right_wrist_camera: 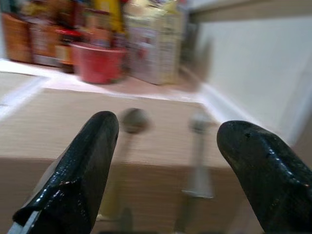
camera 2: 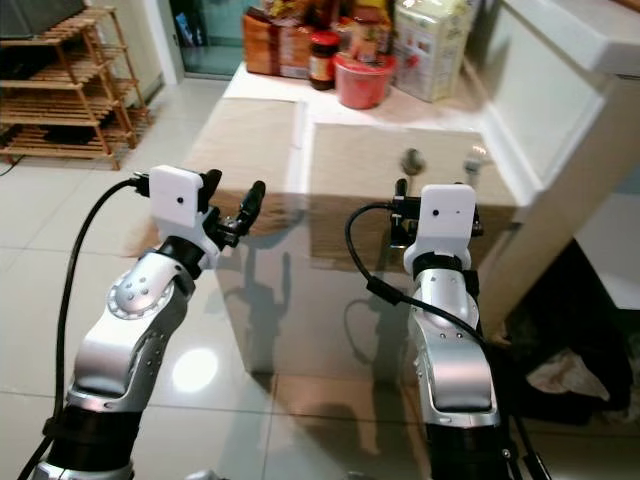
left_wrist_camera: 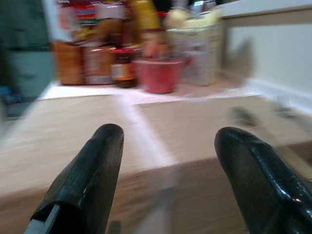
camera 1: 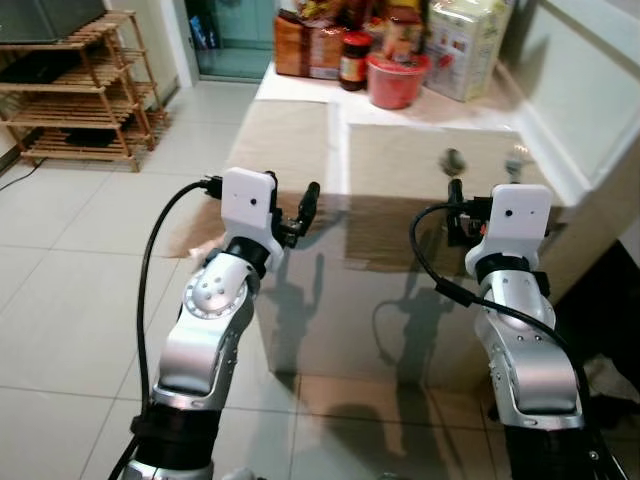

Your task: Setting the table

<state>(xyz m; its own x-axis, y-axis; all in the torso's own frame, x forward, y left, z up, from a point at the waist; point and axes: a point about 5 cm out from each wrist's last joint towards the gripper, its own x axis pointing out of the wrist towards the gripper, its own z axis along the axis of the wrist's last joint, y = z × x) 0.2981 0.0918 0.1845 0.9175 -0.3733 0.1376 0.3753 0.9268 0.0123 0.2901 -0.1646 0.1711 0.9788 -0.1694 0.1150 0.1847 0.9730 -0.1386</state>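
2 pieces of cutlery, a spoon (right_wrist_camera: pixel 133 120) and a second utensil (right_wrist_camera: pixel 199 122), are lying side by side on the right-hand placemat (camera 1: pixel 400 165), near the wall edge of the surface (camera 1: pixel 300 88); blur is hiding their detail. A second placemat (camera 1: pixel 285 135) is lying just to the left of the first. The right hand (right_wrist_camera: pixel 165 165) is hovering at the near edge of the right-hand placemat, its 2 fingers (right_wrist_camera: pixel 83 165) standing apart and gripping nothing, pointing toward the cutlery. The left hand (left_wrist_camera: pixel 168 180) is hovering at the near edge too, left of the right one, fingers (left_wrist_camera: pixel 87 180) likewise spread and bare. A red bowl (camera 1: pixel 396 78), jars and packets are crowding the far end. A wooden rack (camera 1: pixel 85 85) is standing on the tiled floor (camera 1: pixel 80 260).
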